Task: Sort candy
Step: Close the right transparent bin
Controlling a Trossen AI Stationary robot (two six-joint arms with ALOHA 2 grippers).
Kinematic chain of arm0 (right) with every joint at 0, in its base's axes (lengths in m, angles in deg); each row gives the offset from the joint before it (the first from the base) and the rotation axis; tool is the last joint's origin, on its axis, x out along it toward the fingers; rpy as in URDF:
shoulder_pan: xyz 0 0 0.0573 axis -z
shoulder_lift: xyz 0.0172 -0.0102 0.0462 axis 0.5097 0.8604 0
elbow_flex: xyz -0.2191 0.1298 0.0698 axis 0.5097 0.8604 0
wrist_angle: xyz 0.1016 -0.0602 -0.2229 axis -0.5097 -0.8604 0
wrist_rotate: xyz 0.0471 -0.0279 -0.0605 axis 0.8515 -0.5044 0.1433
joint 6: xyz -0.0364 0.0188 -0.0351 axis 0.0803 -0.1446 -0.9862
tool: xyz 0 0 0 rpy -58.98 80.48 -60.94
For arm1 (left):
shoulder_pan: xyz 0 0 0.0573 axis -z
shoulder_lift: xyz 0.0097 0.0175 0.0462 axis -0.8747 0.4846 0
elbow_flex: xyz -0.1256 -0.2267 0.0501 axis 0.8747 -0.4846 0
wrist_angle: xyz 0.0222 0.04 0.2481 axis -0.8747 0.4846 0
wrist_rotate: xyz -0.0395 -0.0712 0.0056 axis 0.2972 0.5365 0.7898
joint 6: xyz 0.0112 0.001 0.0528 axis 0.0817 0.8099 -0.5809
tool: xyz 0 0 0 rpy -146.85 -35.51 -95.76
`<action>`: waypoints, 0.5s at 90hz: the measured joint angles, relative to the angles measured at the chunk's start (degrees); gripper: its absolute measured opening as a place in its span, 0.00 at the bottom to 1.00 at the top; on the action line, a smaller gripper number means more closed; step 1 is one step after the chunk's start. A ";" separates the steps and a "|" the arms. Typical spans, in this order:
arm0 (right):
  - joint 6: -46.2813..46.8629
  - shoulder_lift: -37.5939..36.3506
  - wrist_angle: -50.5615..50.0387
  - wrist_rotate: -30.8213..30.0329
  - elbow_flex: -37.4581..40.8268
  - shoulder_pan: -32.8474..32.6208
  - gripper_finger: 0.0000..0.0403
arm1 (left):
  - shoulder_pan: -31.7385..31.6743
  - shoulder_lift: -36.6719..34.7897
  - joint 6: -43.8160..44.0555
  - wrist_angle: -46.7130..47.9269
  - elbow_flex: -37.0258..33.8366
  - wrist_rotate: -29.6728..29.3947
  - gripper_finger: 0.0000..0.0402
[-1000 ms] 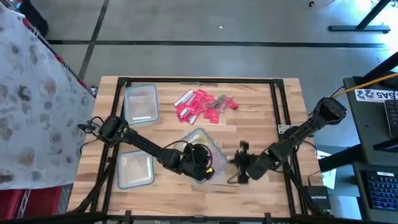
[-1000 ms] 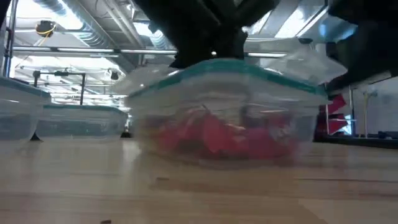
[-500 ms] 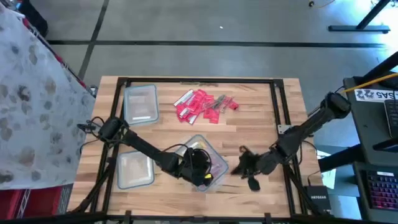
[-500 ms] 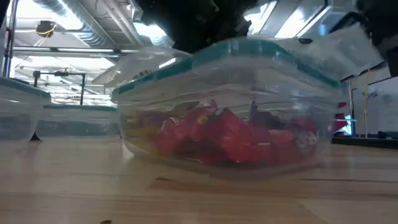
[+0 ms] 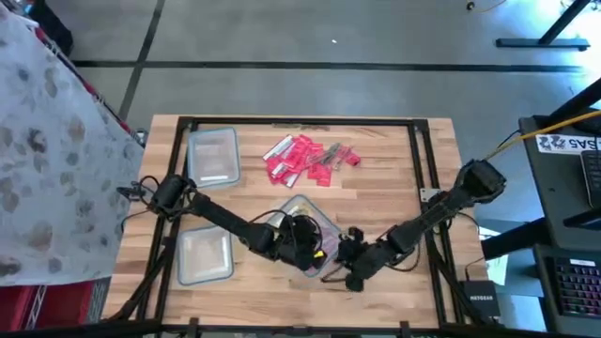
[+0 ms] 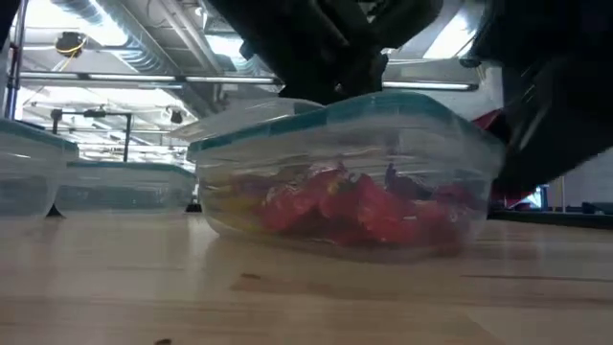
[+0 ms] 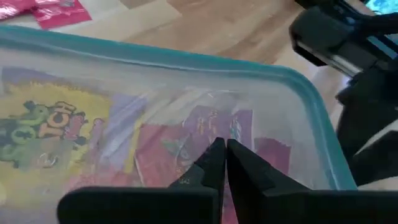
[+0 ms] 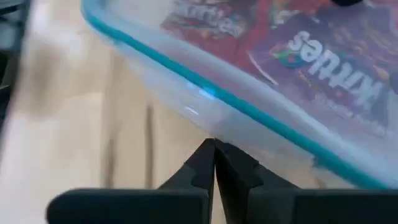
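Fingers of our left tool (image 7: 219,163) sit pressed together, holding nothing, just above the clear rectangular teal-rimmed plastic tub (image 5: 310,230) at the near middle of the wooden table (image 5: 394,178). Our right tool (image 8: 213,163) also has its fingers together and empty, right against the outer wall of that same tub (image 8: 205,93), low beside its teal rim on the right arm's side.

We judge that the step in hand is steadying or nudging this filled tub rather than picking a piece: neither tool carries candy. The next move calls for one tool to spread its fingers and come down either into the tub or onto the loose pile, while the other keeps the tub from sliding, since its light plastic would likely skate on the smooth wood.

Inside the tub lie wrapped candy pieces (image 6: 335,206), mostly red, with a yellow pack (image 7: 43,127) and purple packs (image 8: 323,53) among them; they cover the bottom in a shallow layer. A loose heap of red and pink candy packets (image 5: 305,157), with a few silvery-grey ones, lies on the table farther out, well apart from both tools, so sorting is not finished. Two more clear lidded containers (image 5: 213,155) stand on the left side, one behind the other (image 5: 205,253); we cannot tell what is in them.
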 joint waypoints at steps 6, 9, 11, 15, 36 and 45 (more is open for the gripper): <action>-0.92 0.16 0.21 -0.38 0.00 0.80 0.00 | -0.05 0.35 0.22 0.22 -0.17 0.79 0.00; -1.74 0.16 0.26 -0.35 0.00 1.17 0.00 | -0.07 0.53 0.89 0.04 -0.53 0.75 0.00; -2.17 0.16 0.33 -0.58 0.00 1.38 0.00 | -0.21 0.74 1.37 -0.15 -0.72 1.02 0.00; -2.98 0.16 0.33 -1.41 0.02 1.73 0.00 | -0.45 1.45 2.41 -0.52 -0.82 2.58 0.00; -5.98 -0.18 -0.39 -2.39 0.11 4.85 0.00 | -0.81 2.77 2.91 -3.58 -1.16 4.48 0.00; -7.40 -0.77 -1.56 -2.14 0.11 5.30 0.00 | -0.86 2.77 2.81 -4.18 -1.22 4.27 0.00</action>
